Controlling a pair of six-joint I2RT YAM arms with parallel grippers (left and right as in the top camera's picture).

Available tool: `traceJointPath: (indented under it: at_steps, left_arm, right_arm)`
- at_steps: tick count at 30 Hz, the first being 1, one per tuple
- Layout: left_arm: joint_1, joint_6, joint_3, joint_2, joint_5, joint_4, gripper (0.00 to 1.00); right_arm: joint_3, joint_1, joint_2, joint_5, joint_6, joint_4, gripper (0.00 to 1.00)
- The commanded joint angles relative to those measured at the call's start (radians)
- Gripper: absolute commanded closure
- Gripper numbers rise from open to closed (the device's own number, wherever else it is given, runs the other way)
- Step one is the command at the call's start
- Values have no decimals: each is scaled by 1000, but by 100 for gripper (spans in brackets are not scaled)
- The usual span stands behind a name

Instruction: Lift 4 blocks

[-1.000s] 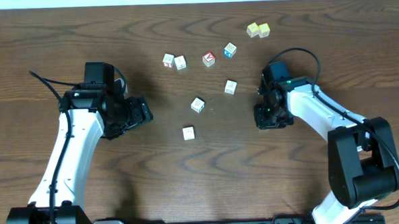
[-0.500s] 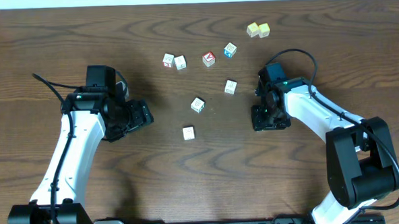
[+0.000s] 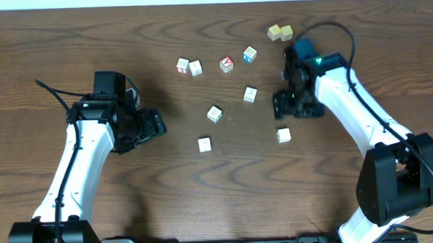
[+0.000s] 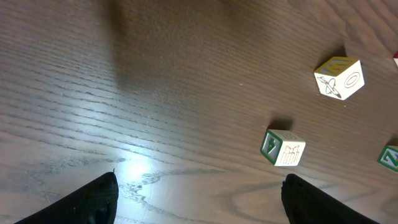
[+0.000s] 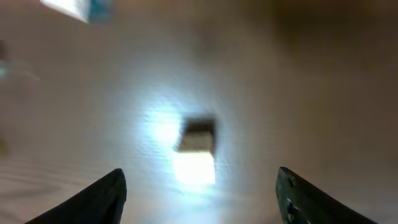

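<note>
My right fingers stand apart with nothing between them. One pale block lies on the surface beneath them, right of the middle, a little toward the near edge. My left fingers are spread wide too and empty, over the left half. I read this as the gap between lifts. Next I'd take the neighbouring block toward the far edge — straddle it squarely, drop low, close, then raise. The right wrist view is blurred, so I'd line up from overhead.
</note>
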Motion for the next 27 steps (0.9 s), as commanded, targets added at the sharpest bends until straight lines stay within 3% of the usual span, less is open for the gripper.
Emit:
traceJointPath:
  at_steps: [1,8,16,27]
  left_arm:
    - [4,-1,-13,7,2,-2,16]
    - [4,0,-13,7,2,-3,16]
    - [4,0,-13,7,2,-3,16]
    - [4,0,-13,7,2,-3,16]
  right_arm:
    - [32,20,5,-85,47,67,30]
    - [23,94,49,-35,269,286,39]
    - [23,193,172,137,389,401,32]
    - [23,205,271,179,403,525,35]
